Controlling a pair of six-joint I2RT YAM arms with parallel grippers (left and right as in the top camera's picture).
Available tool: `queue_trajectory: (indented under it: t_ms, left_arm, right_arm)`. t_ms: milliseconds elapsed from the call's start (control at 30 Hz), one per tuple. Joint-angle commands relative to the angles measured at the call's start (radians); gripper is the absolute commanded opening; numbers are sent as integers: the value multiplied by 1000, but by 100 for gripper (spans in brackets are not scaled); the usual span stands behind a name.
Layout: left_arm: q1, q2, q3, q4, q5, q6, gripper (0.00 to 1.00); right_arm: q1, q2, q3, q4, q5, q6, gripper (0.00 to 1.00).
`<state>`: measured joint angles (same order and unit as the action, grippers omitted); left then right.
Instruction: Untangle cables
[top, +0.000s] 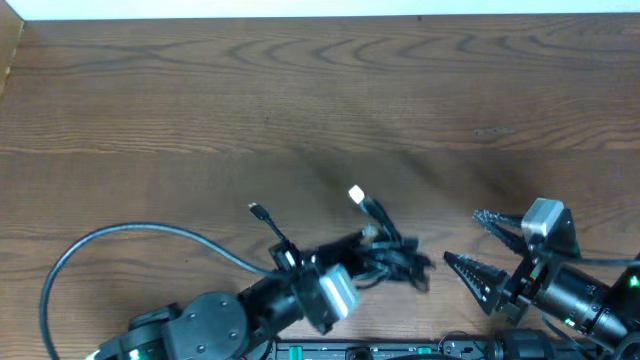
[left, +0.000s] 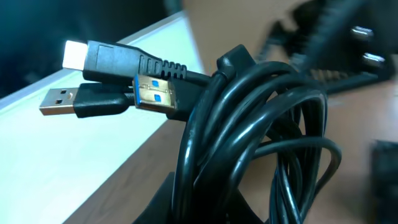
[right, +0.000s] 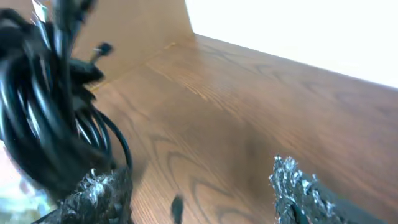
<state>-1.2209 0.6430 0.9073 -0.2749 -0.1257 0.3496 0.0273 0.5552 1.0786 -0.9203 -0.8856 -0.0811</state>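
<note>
- The left pincer (top: 358, 265), low and left of centre in the overhead view, is clamped shut on the cables (top: 395, 262). They form a tight black coil that appears lifted off the tabletop (top: 300, 100). It grips several loops at once, so a pull may tighten the knot rather than free a strand.
- In the left wrist view the loops cross and thread through one another, and the fingers themselves are hidden. If the hold is shallow, a hard tug could slide the whole coil out.
- The right pincer (top: 460, 238), at lower right, stands wide open with nothing in it, just beside the coil. If it closes on the thick of the bundle, the two arms would merely stretch one lump. A careless approach could also knock the coil loose.
- Farther up the frame, the white-tipped plug (top: 357, 195) and a small plug (top: 256, 210) stick out from the coil. Either could snag if dragged back through a loop. Hauling on a plug would also strain the joint with its cord.
</note>
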Motion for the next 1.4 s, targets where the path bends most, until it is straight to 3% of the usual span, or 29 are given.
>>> queue_trajectory:
  t_ms: [0, 200, 433, 967, 1367]
  left_arm:
    - [-3, -18, 16, -5, 159, 42, 7]
    - [-3, -18, 16, 14, 248, 43, 7]
    - [-3, -18, 16, 34, 250, 46, 7]
    - [-3, 146, 16, 196, 301, 30, 7]
    - [-3, 165, 16, 288, 432, 13, 7]
  right_arm:
    - [0, -5, 6, 35, -190, -81, 69]
    - [1, -5, 6, 38, -371, -165, 70]
    - [1, -5, 6, 39, -541, -216, 73]
    - [0, -5, 6, 38, -548, -185, 72]
    - [0, -5, 6, -101, -122, -184, 68]
